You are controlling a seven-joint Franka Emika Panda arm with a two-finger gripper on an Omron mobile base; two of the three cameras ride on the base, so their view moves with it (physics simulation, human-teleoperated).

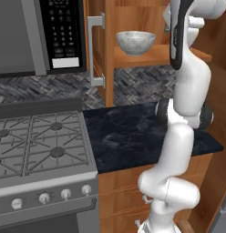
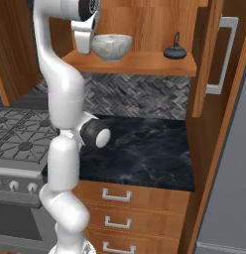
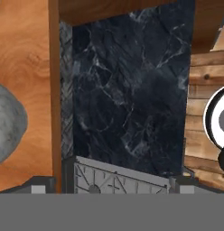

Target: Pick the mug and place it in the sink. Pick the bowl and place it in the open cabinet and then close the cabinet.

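Observation:
The grey-white speckled bowl [image 1: 136, 42] [image 2: 111, 46] rests on the inner shelf [image 2: 145, 63] of the open wooden cabinet [image 1: 105, 68]. My gripper [image 2: 84, 49] hangs pointing down just in front of the shelf edge, close beside the bowl and apart from it. In the hand view the fingertips [image 3: 39, 185] stand wide apart, so the gripper [image 3: 111, 185] is open with nothing between them, and the bowl [image 3: 7, 124] shows at the left edge on the wood. The mug and the sink are out of view.
A small dark teapot [image 2: 175, 51] stands on the same shelf, right of the bowl. The cabinet doors [image 1: 97, 50] [image 2: 209, 54] hang open on both sides. Below lie the black marble counter [image 1: 133, 132], the gas stove [image 1: 37, 141] and wooden drawers [image 2: 125, 198], with a microwave [image 1: 42, 36] above the stove.

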